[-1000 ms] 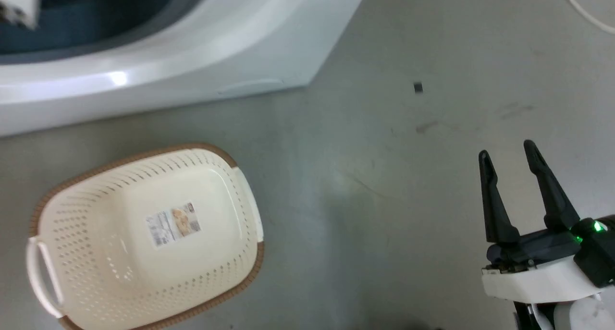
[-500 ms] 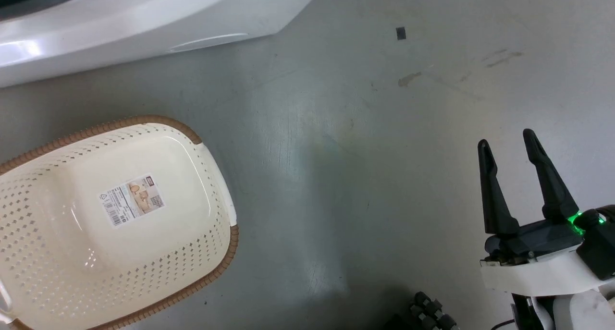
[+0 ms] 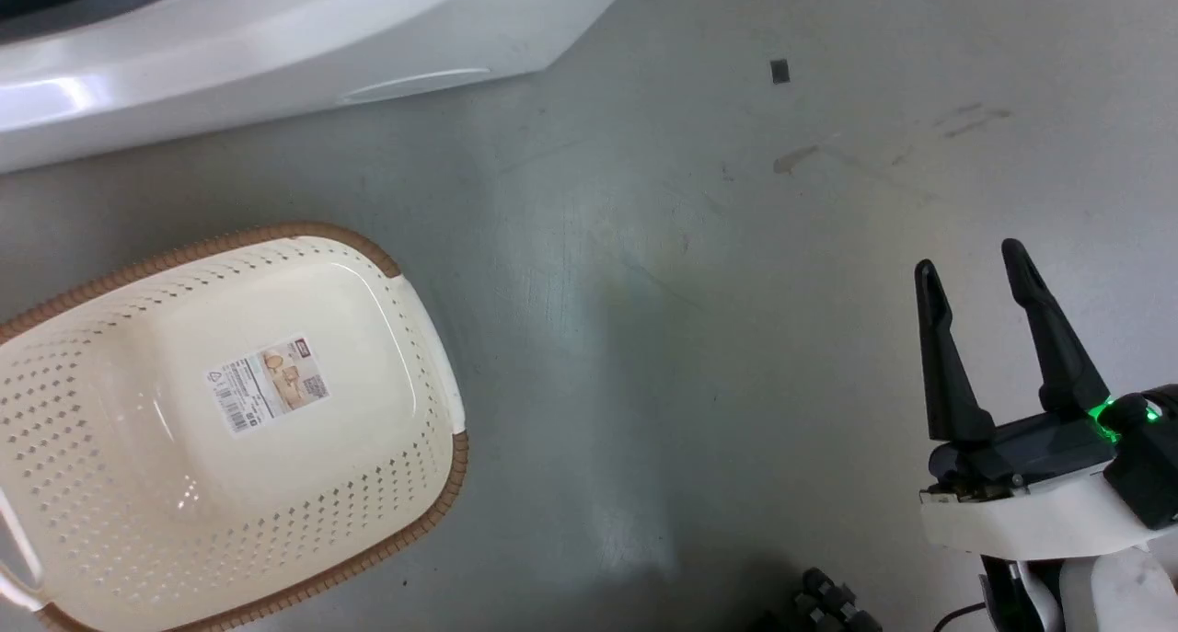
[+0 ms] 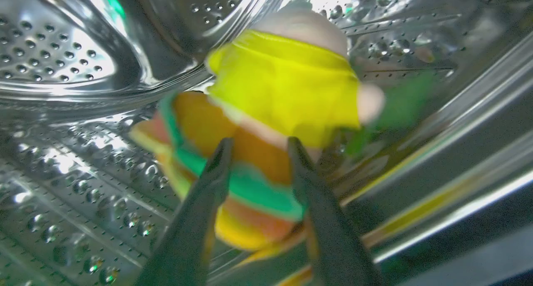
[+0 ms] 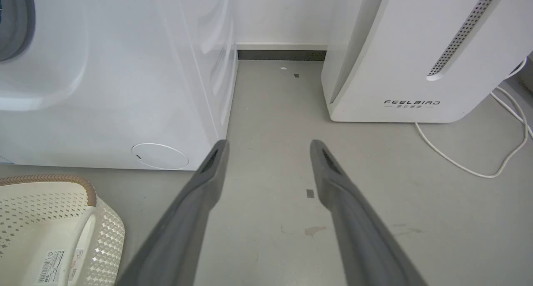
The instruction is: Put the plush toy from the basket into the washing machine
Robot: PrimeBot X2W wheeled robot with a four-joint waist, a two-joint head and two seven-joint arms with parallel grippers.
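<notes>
I read FEELBIRD on the white appliance (image 5: 395,48) ahead-right of my right gripper (image 5: 269,143); basket (image 5: 104,236) sticker (image 5: 52,265) print unreadable.

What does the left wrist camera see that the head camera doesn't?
Left wrist view: the plush toy between the left gripper's fingers, inside a shiny steel drum. Head view: the basket, the grey floor and the open right gripper. Both: the washing machine, its inside in one, its white front in the other.
</notes>
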